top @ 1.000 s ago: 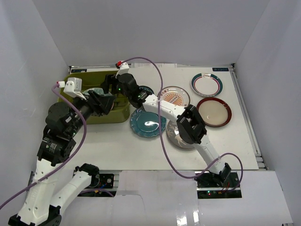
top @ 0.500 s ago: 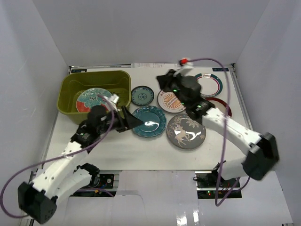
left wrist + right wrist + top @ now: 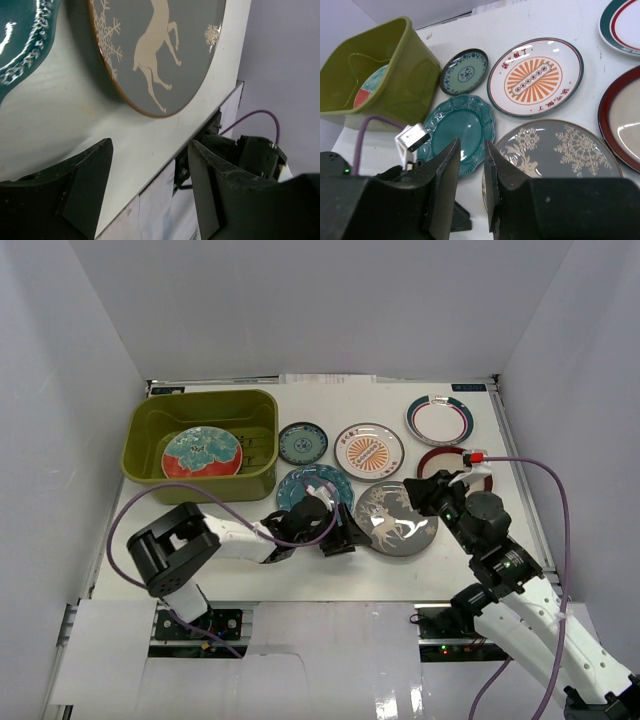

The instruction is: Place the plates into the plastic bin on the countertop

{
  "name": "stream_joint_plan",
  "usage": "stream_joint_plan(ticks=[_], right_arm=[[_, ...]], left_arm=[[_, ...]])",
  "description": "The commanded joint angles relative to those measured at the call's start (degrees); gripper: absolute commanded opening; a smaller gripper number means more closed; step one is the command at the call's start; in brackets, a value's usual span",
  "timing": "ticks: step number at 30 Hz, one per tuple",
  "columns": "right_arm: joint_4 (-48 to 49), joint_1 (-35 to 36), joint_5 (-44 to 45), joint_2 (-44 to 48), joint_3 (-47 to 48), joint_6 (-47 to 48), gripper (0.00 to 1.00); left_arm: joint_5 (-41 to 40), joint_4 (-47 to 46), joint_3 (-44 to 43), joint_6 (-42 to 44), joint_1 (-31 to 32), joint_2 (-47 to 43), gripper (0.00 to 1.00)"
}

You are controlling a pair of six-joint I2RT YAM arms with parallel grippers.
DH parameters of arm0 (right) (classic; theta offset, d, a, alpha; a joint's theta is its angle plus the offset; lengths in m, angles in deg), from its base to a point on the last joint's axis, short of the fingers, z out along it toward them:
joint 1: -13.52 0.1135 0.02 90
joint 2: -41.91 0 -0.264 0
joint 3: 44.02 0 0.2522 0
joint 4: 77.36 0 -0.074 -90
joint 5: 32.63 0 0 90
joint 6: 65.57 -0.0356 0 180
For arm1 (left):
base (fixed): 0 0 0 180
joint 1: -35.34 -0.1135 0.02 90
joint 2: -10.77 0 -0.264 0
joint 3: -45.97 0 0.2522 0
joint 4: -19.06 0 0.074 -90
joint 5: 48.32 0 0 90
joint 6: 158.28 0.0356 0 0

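Note:
The olive plastic bin [image 3: 158,430] [image 3: 395,70] stands at the back left with the red flowered plate [image 3: 200,452] flat inside it. On the countertop [image 3: 240,565] lie the small teal plate [image 3: 302,443], the sunburst plate [image 3: 369,451], the teal-and-red-rimmed plate [image 3: 440,420], the dark-red-rimmed plate [image 3: 452,462], the teal plate [image 3: 305,490] and the grey plate [image 3: 405,525] [image 3: 165,50]. My left gripper [image 3: 350,536] [image 3: 150,150] lies low by the grey plate's near left edge, open and empty. Above that plate's far right edge hovers my right gripper [image 3: 425,493] [image 3: 471,145], jaws narrowly apart, empty.
White walls close in the table on three sides. The left arm [image 3: 240,535] lies along the countertop in front of the teal plate [image 3: 462,132]. Its purple cable [image 3: 130,515] loops toward the bin. The table's near edge [image 3: 165,170] is just beyond the left fingers.
Both arms have left the bin area. The left one swung down beside the grey plate; the right one pulled back to the near right, and its jaws narrowed.

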State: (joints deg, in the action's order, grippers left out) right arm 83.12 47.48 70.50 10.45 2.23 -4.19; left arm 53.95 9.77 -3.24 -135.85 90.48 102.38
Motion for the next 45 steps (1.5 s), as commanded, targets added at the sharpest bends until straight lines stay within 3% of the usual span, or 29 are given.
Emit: stream_joint_plan(ticks=[1, 6, 10, 12, 17, 20, 21, 22, 24, 25, 31, 37, 40, 45], right_arm=[[-3.9, -0.3, -1.1, 3.6, -1.1, -2.2, 0.32], [-3.8, -0.3, -2.7, 5.2, -2.0, -2.5, 0.33], [-3.7, -0.3, -3.4, 5.3, -2.7, -2.7, 0.33], [-3.6, -0.3, -3.3, 5.4, -3.1, -2.8, 0.33], [-2.9, -0.3, -4.2, 5.9, -4.2, -3.8, 0.33], [-2.8, -0.3, -5.0, 6.8, -4.8, -4.7, 0.33], [-2.9, -0.3, -5.0, 7.0, -5.0, -5.1, 0.33], [-3.0, -0.3, -5.1, 7.2, -4.9, -5.3, 0.33], [-3.4, -0.3, -5.5, 7.7, -4.6, -5.5, 0.33], [-3.8, -0.3, -5.5, 7.9, -4.0, -5.5, 0.33], [-5.0, -0.3, -6.2, 7.2, -1.3, -5.5, 0.35], [-5.7, -0.3, -5.9, 5.6, 4.3, -3.9, 0.54], [-5.5, -0.3, -5.4, 5.5, 7.9, -3.5, 0.57], [-5.5, -0.3, -5.0, 5.1, 13.3, -2.5, 0.57]], left_arm=[[-7.3, -7.2, -4.0, -2.7, 2.4, 4.5, 0.71], [-11.4, -9.1, -6.7, -3.7, 2.9, 11.6, 0.67], [-16.2, -9.6, -8.1, -2.5, 3.7, 13.8, 0.62], [-18.6, -8.6, -8.3, -1.3, 4.7, 14.4, 0.54], [-24.8, -6.6, -8.7, 0.7, 5.9, 16.2, 0.52], [-27.0, -6.0, -8.8, 1.7, 6.3, 16.9, 0.39], [-26.9, -5.8, -8.8, 1.8, 6.3, 16.8, 0.24], [-26.8, -5.7, -8.7, 2.0, 6.3, 16.8, 0.15], [-26.6, -5.3, -8.1, 3.0, 6.7, 15.3, 0.01], [-26.8, -4.8, -7.6, 3.2, 6.8, 14.4, 0.00], [-26.0, -3.8, -3.4, 6.7, 9.0, 3.3, 0.00], [-24.3, -2.4, 0.4, 7.3, 9.5, -14.2, 0.00], [-21.9, -1.8, 0.9, 6.8, 6.8, -23.4, 0.00], [-13.3, 0.1, -0.5, 5.7, -4.2, -34.6, 0.00]])
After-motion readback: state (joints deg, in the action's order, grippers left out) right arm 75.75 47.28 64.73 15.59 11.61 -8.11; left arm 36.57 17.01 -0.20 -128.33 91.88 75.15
